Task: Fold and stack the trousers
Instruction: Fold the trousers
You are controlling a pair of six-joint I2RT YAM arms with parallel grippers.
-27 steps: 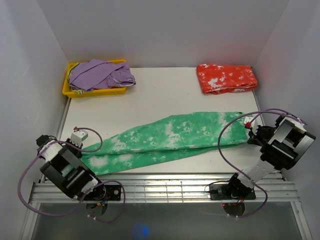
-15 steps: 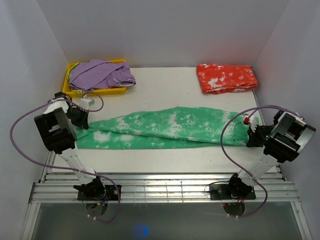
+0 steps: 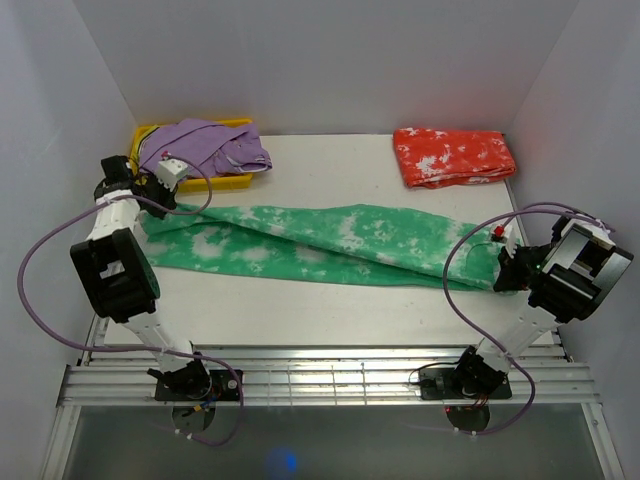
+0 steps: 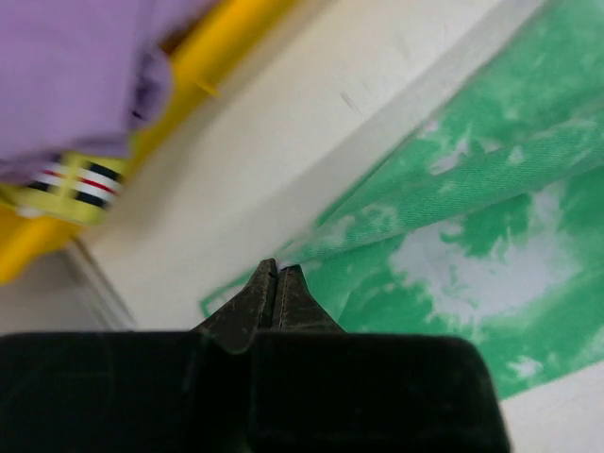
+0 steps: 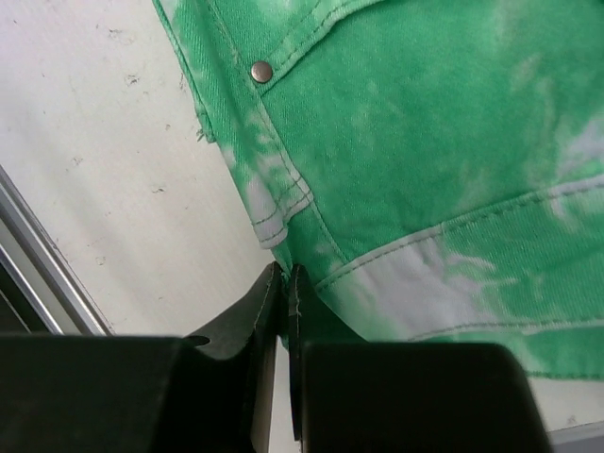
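Swung to upper left by the yellow bin [image 3: 200, 184], left gripper [image 3: 150, 195] pinches green trousers [image 3: 320, 238] leg end; right gripper [image 3: 504, 270] clamps waistband at right, stretching cloth flat for folding

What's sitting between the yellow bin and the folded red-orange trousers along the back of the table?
Nothing: in the top view, only bare table separates the yellow bin from the red-orange trousers.

The green tie-dyed cloth trousers [image 3: 330, 235] lie across the middle of the white table [image 3: 300, 310], left to right. Folded red-orange tie-dyed trousers [image 3: 455, 157] lie upper right; a yellow plastic tray [image 3: 225, 181] holding a purple cloth garment [image 3: 205, 145], upper left.
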